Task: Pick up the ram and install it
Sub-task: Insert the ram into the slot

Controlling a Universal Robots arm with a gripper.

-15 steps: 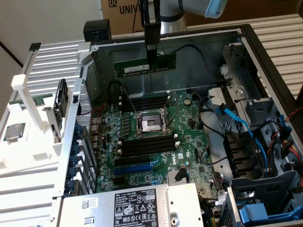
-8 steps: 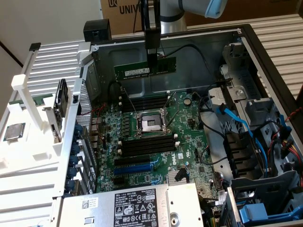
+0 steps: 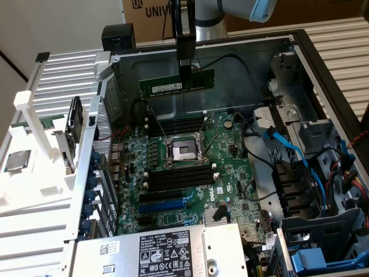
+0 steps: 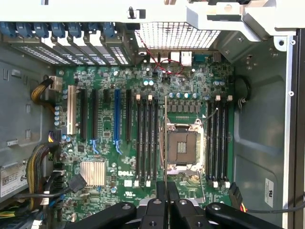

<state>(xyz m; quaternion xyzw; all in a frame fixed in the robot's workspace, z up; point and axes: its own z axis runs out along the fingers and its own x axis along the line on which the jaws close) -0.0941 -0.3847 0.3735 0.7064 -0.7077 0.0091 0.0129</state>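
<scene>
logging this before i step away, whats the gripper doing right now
Gripper: closed on the ram, holding it in the air over the motherboard.

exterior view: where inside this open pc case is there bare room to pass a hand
Bare grey metal case panel beyond the green motherboard's far black memory slots, behind the long dark-green ram stick held in the black gripper. Crowded: the exterior view's right, with tangled blue and black cables; the motherboard itself is packed.
</scene>
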